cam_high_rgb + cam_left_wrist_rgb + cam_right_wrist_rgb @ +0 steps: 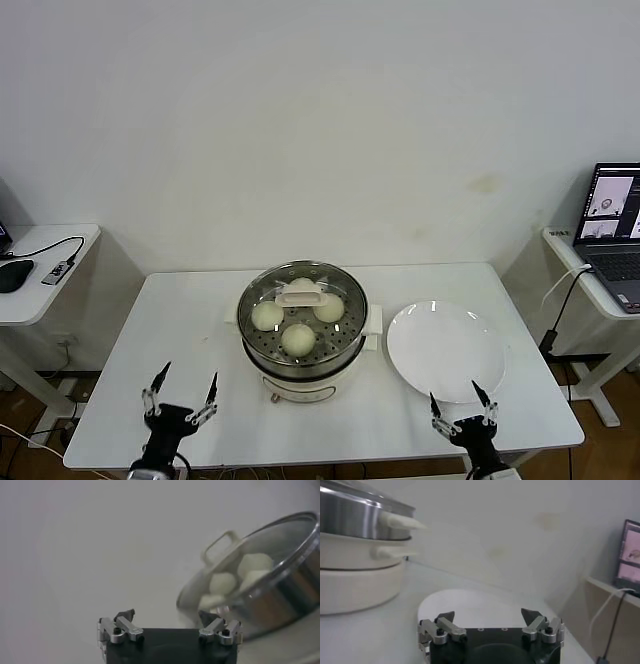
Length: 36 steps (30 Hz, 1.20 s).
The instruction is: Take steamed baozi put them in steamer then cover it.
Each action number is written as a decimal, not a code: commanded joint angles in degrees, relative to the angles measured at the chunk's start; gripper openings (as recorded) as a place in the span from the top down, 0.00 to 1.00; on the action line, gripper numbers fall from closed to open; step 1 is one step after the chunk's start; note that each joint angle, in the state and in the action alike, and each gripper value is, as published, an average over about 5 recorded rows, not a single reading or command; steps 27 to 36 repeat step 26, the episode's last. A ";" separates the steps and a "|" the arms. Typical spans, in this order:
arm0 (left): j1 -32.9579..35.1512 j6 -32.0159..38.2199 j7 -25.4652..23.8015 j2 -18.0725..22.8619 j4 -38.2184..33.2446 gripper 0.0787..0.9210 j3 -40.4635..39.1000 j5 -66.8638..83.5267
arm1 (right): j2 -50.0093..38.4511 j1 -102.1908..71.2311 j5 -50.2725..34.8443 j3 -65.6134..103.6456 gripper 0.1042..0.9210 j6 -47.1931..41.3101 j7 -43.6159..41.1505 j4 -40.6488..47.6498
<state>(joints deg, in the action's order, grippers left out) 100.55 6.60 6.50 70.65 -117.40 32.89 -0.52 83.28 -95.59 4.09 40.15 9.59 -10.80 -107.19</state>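
The steel steamer [300, 372] stands on its white base at the table's middle. The clear glass cover [345, 325] rests on it, cream handle [301, 294] up. Through the glass I see four cream baozi [267, 316]; the handle partly hides one. My left gripper [191, 371] is open and empty at the front edge, left of the steamer. My right gripper [452, 390] is open and empty at the front edge, by the plate. The left wrist view shows its gripper [167, 615], the covered steamer [285, 600] and baozi [255, 562]. The right wrist view shows its gripper [488, 614] and the steamer [355, 520].
A flat white plate [445, 350] lies empty right of the steamer and shows in the right wrist view [470, 602]. A side table with a laptop [612, 225] stands at the right. Another side table with a mouse [12, 272] and cables stands at the left.
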 commanded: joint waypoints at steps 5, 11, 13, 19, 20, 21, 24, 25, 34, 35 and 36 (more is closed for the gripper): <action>8.71 6.02 -1.47 1.14 3.15 0.12 2.04 20.58 | -0.75 -3.52 -2.20 -3.07 0.12 0.86 -1.21 -1.81; 8.37 5.93 -1.68 0.88 3.29 0.12 1.56 20.01 | -0.34 -4.16 -2.05 -3.04 0.12 0.67 -1.10 -2.34; 8.30 5.93 -1.75 0.79 3.36 0.12 1.53 19.78 | -0.16 -4.27 -1.72 -3.02 0.12 0.82 -1.08 -2.27; 8.28 5.98 -1.97 0.78 3.56 0.12 1.10 19.18 | 0.14 -4.66 -0.29 -2.85 0.12 0.99 -1.03 -2.04; 8.25 5.98 -2.00 0.78 3.60 0.12 1.04 19.11 | 0.15 -4.74 -0.32 -2.87 0.12 0.90 -1.03 -2.17; 8.23 5.98 -2.06 0.76 3.60 0.12 0.99 19.00 | 0.14 -4.84 -0.60 -2.98 0.12 0.75 -1.06 -2.36; 8.50 5.93 -2.47 0.56 3.26 0.12 0.86 18.87 | -0.06 -5.21 -1.98 -3.46 0.12 0.15 -1.34 -3.15; 8.58 5.91 -2.56 0.51 3.17 0.12 0.83 18.84 | -0.10 -5.29 -2.35 -3.59 0.12 0.02 -1.40 -3.31; 8.69 5.89 -2.66 0.46 3.04 0.12 0.80 18.84 | -0.16 -5.37 -2.56 -3.67 0.12 -0.08 -1.47 -3.47; 8.69 5.89 -2.66 0.46 3.04 0.12 0.80 18.84 | -0.16 -5.37 -2.56 -3.67 0.12 -0.08 -1.47 -3.47; 8.69 5.89 -2.66 0.46 3.04 0.12 0.80 18.84 | -0.16 -5.37 -2.56 -3.67 0.12 -0.08 -1.47 -3.47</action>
